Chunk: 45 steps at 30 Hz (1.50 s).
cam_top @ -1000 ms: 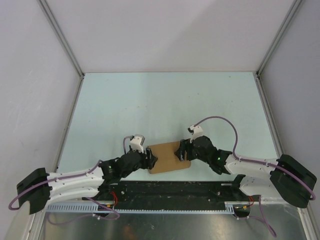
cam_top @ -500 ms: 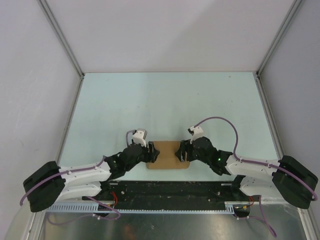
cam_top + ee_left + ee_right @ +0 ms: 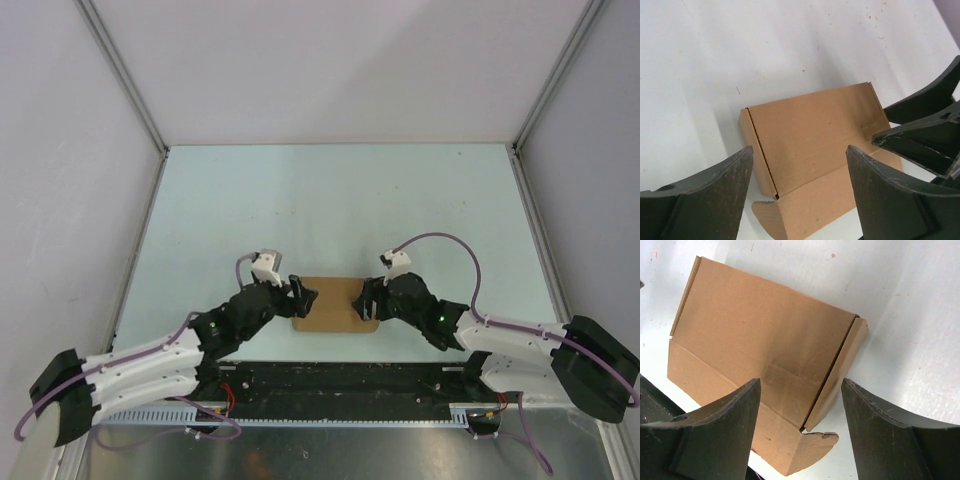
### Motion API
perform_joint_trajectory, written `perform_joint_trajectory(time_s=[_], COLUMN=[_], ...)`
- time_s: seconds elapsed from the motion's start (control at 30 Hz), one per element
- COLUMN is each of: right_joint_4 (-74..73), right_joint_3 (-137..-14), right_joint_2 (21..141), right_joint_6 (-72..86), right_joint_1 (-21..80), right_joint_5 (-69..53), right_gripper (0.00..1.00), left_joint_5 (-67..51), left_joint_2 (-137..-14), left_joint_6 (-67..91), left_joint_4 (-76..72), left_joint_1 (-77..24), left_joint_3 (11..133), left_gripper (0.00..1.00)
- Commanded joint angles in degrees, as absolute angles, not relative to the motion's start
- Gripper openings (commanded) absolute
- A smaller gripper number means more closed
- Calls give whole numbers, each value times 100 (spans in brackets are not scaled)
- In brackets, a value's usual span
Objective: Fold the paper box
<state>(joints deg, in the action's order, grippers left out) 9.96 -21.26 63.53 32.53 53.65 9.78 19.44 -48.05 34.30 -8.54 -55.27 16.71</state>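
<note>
The paper box [image 3: 333, 304] is a tan cardboard piece lying flat on the pale table between my two grippers. In the left wrist view the paper box [image 3: 815, 130] shows a narrow flap along its left edge and a front panel ending in a rounded tab. My left gripper [image 3: 299, 298] stands open over that left end, fingers [image 3: 705, 200] apart with nothing held. My right gripper [image 3: 365, 300] is open over the right end, where the paper box [image 3: 760, 345] shows a side flap and a rounded corner tab. The right gripper's fingers [image 3: 925, 130] show in the left wrist view.
A black rail [image 3: 330, 385] with the arm bases runs along the table's near edge, just in front of the box. Grey walls and metal frame posts [image 3: 120, 75] enclose the table on the left, right and far sides.
The box has slid away from the near edge and squared up. My left arm has swung with it and its jaws have widened a little. The right gripper has hardly moved.
</note>
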Motion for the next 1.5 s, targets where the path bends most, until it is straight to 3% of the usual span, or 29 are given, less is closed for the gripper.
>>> perform_joint_trajectory(time_s=[0.0,0.47,0.93,1.47], right_joint_4=[1256,1406,1494,1512], right_joint_3=[-2215,-2215,-2215,-2215], right_joint_2=[6372,6565,6627,6680], right_joint_6=[3278,3226,3190,3182], right_joint_1=[5248,5133,5089,5071], right_joint_5=[949,773,703,668], right_gripper=[71,71,71,71], left_joint_5=[2162,1397,975,949], left_joint_2=[-4228,-4483,-4034,-4921], left_joint_6=[3770,4289,4588,4403], left_joint_4=[-53,799,756,53], left_joint_1=[-5555,-5651,-5678,-5678], left_joint_3=[1574,1644,1415,1529], left_gripper=[82,86,84,83])
